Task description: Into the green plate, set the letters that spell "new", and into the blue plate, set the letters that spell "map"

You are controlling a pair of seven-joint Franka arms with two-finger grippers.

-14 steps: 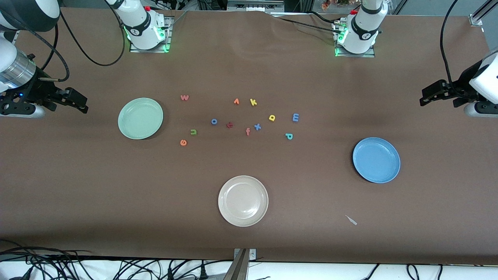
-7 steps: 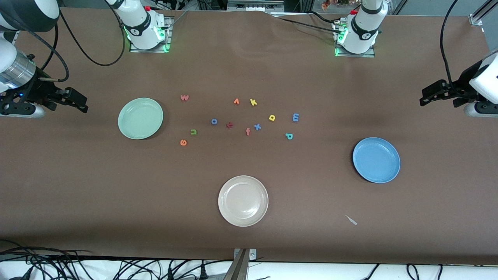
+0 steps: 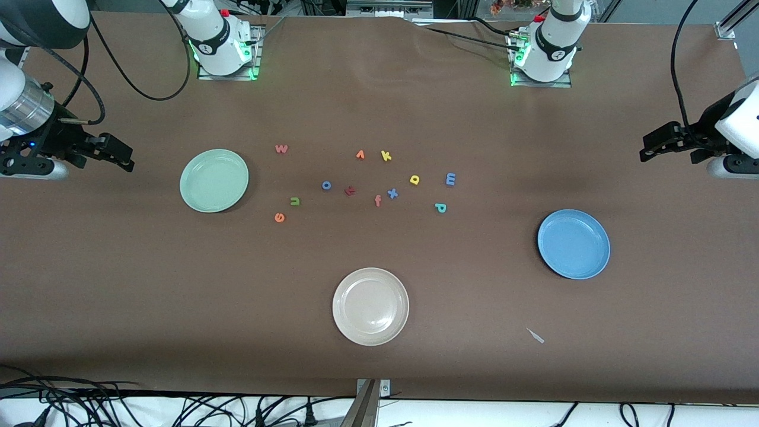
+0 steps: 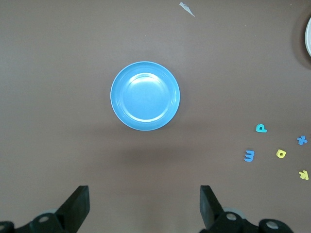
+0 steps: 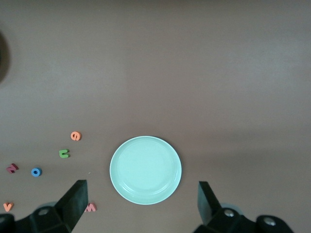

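Note:
The green plate [image 3: 214,180] [image 5: 146,170] lies toward the right arm's end, the blue plate [image 3: 573,244] [image 4: 145,95] toward the left arm's end. Between them on the table lie the pink-red "w" [image 3: 281,149], green "n" [image 3: 295,201], orange "e" [image 3: 280,217], blue "m" [image 3: 450,178], yellow "a" [image 3: 414,179] and teal "p" [image 3: 440,207]. My right gripper [image 3: 118,155] [image 5: 142,201] hangs open and empty over bare table beside the green plate. My left gripper [image 3: 652,147] [image 4: 145,204] hangs open and empty over the table's left-arm end.
A cream-beige plate [image 3: 370,306] sits nearest the front camera. Among the letters lie a blue "o" [image 3: 326,185], a dark red letter [image 3: 350,190], an "f" [image 3: 378,201], a blue "x" [image 3: 392,193], an orange pointed letter [image 3: 360,155] and a yellow "k" [image 3: 386,156].

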